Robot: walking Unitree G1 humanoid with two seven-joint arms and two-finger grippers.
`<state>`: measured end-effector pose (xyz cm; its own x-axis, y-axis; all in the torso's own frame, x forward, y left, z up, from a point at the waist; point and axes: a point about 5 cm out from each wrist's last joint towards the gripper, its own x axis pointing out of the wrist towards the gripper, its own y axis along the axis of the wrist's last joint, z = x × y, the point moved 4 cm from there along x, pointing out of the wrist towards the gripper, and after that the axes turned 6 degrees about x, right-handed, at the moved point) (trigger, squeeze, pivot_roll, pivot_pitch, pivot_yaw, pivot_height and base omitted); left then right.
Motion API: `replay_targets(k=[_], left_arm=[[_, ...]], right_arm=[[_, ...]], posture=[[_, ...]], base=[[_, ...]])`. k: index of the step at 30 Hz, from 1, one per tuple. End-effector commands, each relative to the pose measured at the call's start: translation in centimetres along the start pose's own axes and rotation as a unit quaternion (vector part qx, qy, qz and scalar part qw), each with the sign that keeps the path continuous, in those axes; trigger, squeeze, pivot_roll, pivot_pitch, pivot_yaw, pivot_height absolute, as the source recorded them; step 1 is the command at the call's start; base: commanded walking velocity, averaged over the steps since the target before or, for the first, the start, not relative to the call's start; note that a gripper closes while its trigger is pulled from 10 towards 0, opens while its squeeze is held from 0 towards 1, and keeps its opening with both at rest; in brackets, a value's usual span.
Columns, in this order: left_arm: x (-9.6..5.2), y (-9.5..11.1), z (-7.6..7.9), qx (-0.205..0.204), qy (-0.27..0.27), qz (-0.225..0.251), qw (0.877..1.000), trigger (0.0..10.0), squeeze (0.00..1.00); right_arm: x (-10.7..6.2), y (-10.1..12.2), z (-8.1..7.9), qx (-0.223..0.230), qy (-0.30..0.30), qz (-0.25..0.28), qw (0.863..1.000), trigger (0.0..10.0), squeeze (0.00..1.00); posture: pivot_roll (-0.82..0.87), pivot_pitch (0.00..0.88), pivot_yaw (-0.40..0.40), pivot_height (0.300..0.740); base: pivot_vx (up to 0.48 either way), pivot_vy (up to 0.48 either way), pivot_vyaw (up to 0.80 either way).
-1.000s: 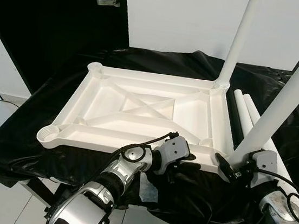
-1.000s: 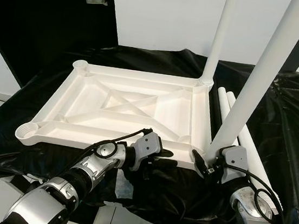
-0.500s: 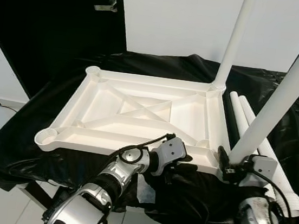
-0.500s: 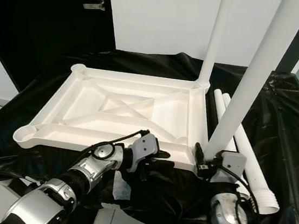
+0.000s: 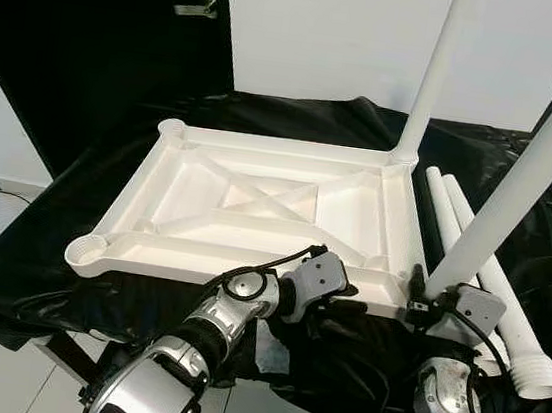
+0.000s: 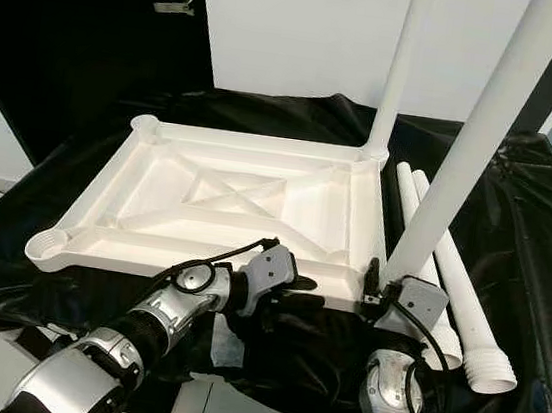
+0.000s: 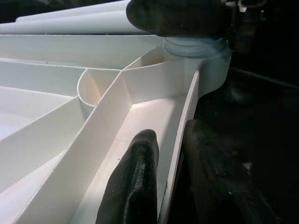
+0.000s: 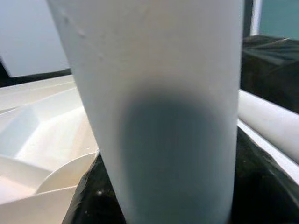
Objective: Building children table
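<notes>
No brand, label or writing can be read on any part; the white children's table panel (image 5: 266, 205) lies upside down, ribs up, on the black-draped tabletop (image 5: 66, 272); the left arm reaches forward, bent at the elbow, and the left tool (image 7: 175, 154) pinches the panel's near rim, one finger inside the rim and one outside; the right arm rises from below at the near right corner, and the right tool (image 5: 423, 303) is pressed around the base of a white leg (image 5: 521, 176) standing tilted in that corner socket; another leg (image 5: 431, 74) stands upright in the far right corner; two loose legs (image 5: 494, 279) lie on the cloth right of the panel.
</notes>
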<state>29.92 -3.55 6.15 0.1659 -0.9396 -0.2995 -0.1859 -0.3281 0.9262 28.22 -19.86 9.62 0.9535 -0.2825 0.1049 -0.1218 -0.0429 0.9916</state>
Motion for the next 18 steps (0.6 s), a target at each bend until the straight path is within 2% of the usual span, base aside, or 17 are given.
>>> replay_targets(k=[1, 2, 3, 4, 5, 7, 8, 9, 10, 11, 12, 15, 16, 18], left_arm=[[-0.7, -5.2, 4.1, -0.069, -0.062, -0.09, 0.992, 10.0, 0.0], [-0.7, -5.2, 4.1, -0.069, -0.062, -0.09, 0.992, 10.0, 0.0], [-0.7, -5.3, 4.1, -0.069, -0.063, -0.091, 0.991, 10.0, 0.0], [-0.7, -5.3, 4.1, -0.069, -0.063, -0.091, 0.991, 10.0, 0.0], [-0.7, -5.3, 4.2, -0.07, -0.063, -0.091, 0.991, 10.0, 0.0], [-0.7, -5.3, 4.2, -0.07, -0.063, -0.091, 0.991, 10.0, 0.0], [-0.7, -5.3, 4.2, -0.07, -0.063, -0.091, 0.991, 10.0, 0.0], [-0.7, -5.3, 4.2, -0.07, -0.063, -0.091, 0.991, 10.0, 0.0], [-0.6, -5.3, 4.2, -0.071, -0.063, -0.09, 0.991, 10.0, 0.0], [-0.6, -5.3, 4.2, -0.071, -0.063, -0.09, 0.991, 10.0, 0.0], [-0.6, -5.2, 4.3, -0.071, -0.064, -0.09, 0.991, 10.0, 0.0], [-0.5, -5.2, 4.3, -0.071, -0.064, -0.089, 0.991, 10.0, 0.0], [-0.5, -5.2, 4.3, -0.071, -0.065, -0.089, 0.991, 10.0, 0.0], [-0.5, -5.2, 4.3, -0.071, -0.065, -0.089, 0.991, 10.0, 0.0]], right_arm=[[-0.3, -1.7, 2.7, -0.036, -0.06, -0.039, 0.997, 0.0, 0.0], [-0.3, -1.7, 2.7, -0.036, -0.06, -0.039, 0.997, 0.0, 0.0], [-0.2, -2.1, 2.9, -0.038, -0.058, -0.048, 0.996, 6.5, 0.0], [-0.2, -2.1, 2.9, -0.038, -0.058, -0.048, 0.996, 6.5, 0.0], [-0.1, -2.3, 2.5, -0.032, -0.037, -0.056, 0.997, 10.0, 0.0], [-0.1, -2.3, 2.5, -0.032, -0.037, -0.056, 0.997, 10.0, 0.0], [-0.2, -2.4, 1.9, -0.018, -0.009, -0.058, 0.998, 10.0, 0.96], [-0.2, -2.4, 1.9, -0.018, -0.009, -0.058, 0.998, 10.0, 0.96], [-0.2, -2.2, 1.1, -0.014, 0.027, -0.054, 0.998, 10.0, 1.0], [-0.2, -2.2, 1.1, -0.014, 0.027, -0.054, 0.998, 10.0, 1.0], [-0.2, -2.1, 0.3, -0.022, 0.071, -0.056, 0.996, 10.0, 1.0], [-0.3, -2.1, -0.2, -0.029, 0.098, -0.058, 0.993, 10.0, 1.0], [-0.3, -2.2, -0.5, -0.039, 0.121, -0.062, 0.99, 10.0, 0.0], [0.0, -2.1, -0.6, -0.044, 0.139, -0.063, 0.987, 10.0, 0.0]], posture=[[-0.16, 0.0, 0.036, 0.74], [-0.16, 0.0, 0.036, 0.74], [-0.16, 0.0, 0.03, 0.74], [-0.16, 0.0, 0.03, 0.74], [-0.16, 0.0, 0.027, 0.74], [-0.16, 0.0, 0.027, 0.74], [-0.16, 0.0, 0.025, 0.74], [-0.16, 0.0, 0.025, 0.74], [-0.17, 0.0, 0.025, 0.74], [-0.17, 0.0, 0.025, 0.74], [-0.17, 0.0, 0.025, 0.74], [-0.17, 0.0, 0.025, 0.74], [-0.17, 0.0, 0.025, 0.74], [-0.17, 0.0, 0.026, 0.74]], base=[[0.0, 0.0, 0.0], [0.0, 0.0, 0.0], [0.0, 0.0, 0.0], [0.0, 0.0, 0.0], [0.0, 0.0, 0.0], [0.0, 0.0, 0.0], [0.0, 0.0, 0.0], [0.0, 0.0, 0.0], [0.0, 0.0, 0.0], [0.0, 0.0, 0.0], [0.0, 0.0, 0.0], [0.0, 0.0, 0.0], [0.0, 0.0, 0.0], [0.0, 0.0, 0.0]])
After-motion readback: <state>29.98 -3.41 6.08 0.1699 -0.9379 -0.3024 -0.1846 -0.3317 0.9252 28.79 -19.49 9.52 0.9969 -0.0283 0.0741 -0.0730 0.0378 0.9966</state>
